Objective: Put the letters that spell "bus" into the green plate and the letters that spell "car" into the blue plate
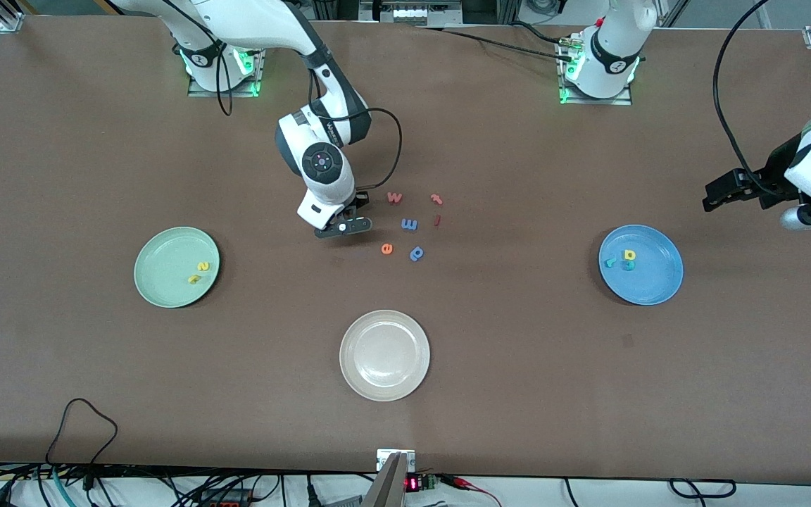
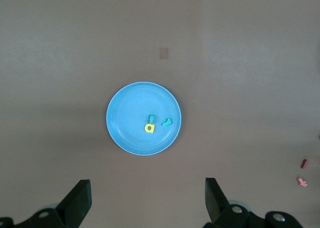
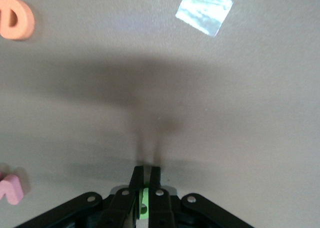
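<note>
My right gripper [image 1: 342, 227] hangs low over the table beside the loose letters, shut on a small green letter [image 3: 145, 208] that shows only as a sliver between the fingers [image 3: 136, 177]. The green plate [image 1: 166, 260] holds two yellow letters [image 1: 202, 266] [image 1: 194, 279]. In the blue plate [image 1: 655, 274] lie a yellow "a" [image 1: 630, 255] and two teal letters [image 1: 610, 262] [image 1: 629, 266]. My left gripper [image 1: 719, 193] waits open in the air near the left arm's end of the table. Its wrist view looks down on the blue plate [image 2: 125, 123] and the "a" [image 2: 149, 128].
A cream-white plate [image 1: 384, 355] sits nearest the front camera. Loose letters lie mid-table: a pink "w" [image 1: 394, 197], a red "r" shape [image 1: 436, 199], a red bar [image 1: 437, 220], a blue "m" [image 1: 409, 224], an orange "e" [image 1: 387, 248] and a blue "p" [image 1: 417, 253].
</note>
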You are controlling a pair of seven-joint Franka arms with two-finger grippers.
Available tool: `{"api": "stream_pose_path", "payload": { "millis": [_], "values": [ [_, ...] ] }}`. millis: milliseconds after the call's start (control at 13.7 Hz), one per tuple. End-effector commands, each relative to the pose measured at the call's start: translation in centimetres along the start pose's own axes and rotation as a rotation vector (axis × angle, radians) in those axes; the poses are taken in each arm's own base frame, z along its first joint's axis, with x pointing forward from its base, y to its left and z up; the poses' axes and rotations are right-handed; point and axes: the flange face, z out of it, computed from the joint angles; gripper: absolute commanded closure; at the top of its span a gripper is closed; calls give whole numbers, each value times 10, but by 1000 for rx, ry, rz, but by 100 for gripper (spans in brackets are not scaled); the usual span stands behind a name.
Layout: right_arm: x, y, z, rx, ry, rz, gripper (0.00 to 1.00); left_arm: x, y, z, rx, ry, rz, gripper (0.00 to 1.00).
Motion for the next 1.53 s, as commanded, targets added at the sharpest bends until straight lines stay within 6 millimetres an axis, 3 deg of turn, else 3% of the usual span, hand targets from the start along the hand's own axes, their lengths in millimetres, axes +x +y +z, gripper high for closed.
{"api": "stream_pose_path", "payload": {
  "millis": [0,291,655,874,1092,1311,1457],
  "values": [
    [11,2,-37,23,-34,-5,100,-5,-2,-4,-5,10,5,0],
    [29,37,-91,48,-60,17,100,-5,-3,-4,-5,10,4,0],
    [70,158,-151,106,-116,75,100,-5,6,-1,-5,3,17,0],
    [77,241,-153,137,-150,68,100,-5,13,0,-4,1,30,0],
    [80,309,-149,141,-146,54,100,-5,13,3,-4,-3,31,0],
    [86,354,-127,85,-170,-1,100,-4,29,11,-4,-19,57,0],
    [90,383,-111,94,-183,-5,100,-5,28,13,-4,-24,56,0]
  ]
}}
